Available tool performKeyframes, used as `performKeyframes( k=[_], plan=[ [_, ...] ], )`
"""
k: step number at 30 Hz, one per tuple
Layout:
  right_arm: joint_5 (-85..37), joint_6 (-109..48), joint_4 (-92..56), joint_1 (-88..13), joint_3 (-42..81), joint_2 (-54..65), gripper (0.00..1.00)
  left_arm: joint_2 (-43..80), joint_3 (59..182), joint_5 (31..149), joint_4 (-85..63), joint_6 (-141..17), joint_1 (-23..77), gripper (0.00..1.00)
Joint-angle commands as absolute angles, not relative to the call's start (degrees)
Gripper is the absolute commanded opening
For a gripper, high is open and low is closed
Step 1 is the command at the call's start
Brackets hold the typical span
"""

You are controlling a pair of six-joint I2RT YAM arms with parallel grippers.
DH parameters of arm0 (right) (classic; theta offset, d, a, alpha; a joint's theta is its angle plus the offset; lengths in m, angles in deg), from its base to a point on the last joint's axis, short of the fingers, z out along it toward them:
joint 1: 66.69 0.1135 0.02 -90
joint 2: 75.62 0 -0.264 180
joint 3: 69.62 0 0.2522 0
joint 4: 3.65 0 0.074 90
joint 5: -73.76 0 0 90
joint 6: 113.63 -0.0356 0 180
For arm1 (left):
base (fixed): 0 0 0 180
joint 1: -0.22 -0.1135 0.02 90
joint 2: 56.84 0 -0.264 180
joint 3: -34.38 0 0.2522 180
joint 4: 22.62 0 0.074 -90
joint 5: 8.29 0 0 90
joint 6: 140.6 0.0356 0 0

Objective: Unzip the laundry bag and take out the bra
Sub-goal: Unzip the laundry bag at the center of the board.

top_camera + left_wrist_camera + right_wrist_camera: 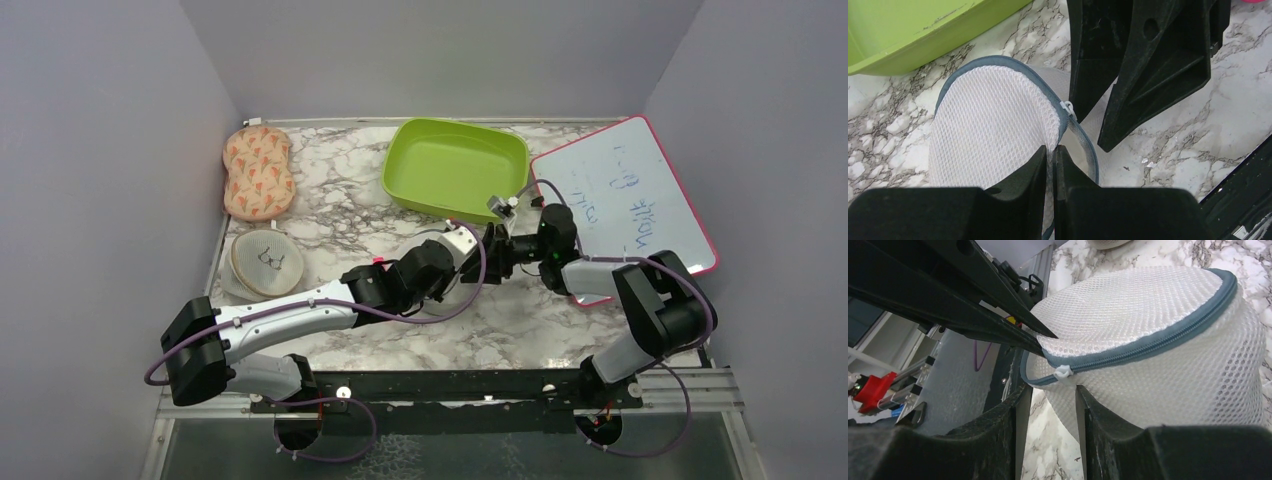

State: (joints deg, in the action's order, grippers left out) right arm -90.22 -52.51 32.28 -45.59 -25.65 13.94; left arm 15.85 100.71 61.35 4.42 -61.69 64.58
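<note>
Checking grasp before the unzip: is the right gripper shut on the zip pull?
No, the right gripper stands open, and the zip pull sits just past its tips, unclamped.

Two slim arms on a black slotted base rail (440, 385) dotted with silver screw heads. Left arm (285, 320): silver-white tube links between chunky matte-black joint blocks, with a small white box at the wrist. Right arm (655, 300): the same black blocks, pale grey links, a tiny green light near the wrist. Thin purple cables (484, 272) in loose loops along both. Left hand (1050, 150): two flat black plastic fingers, broad at the root, narrowing to blunt tips, faintly scuffed. Right hand (1050, 390): matching black wedge fingers, a round hole through one, dusty and scratched.
</note>
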Motion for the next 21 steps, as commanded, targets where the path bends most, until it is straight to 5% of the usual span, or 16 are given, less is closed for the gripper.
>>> performKeyframes(
  k=[1,13,21],
  plan=[
    [-92.0,-52.6,36.0,-44.7,-23.2,15.6,0.36,15.8,100.9,63.1,2.2,-61.1,64.7,0.00],
    [-88.0,-46.7,26.1,-44.5,-23.0,9.9,0.26,16.5,101.3,63.6,2.2,-61.1,64.7,0.00],
    [-85.2,-44.2,21.4,-44.4,-22.0,9.9,0.28,16.5,101.4,64.0,2.3,-61.2,64.7,0.00]
  ],
)
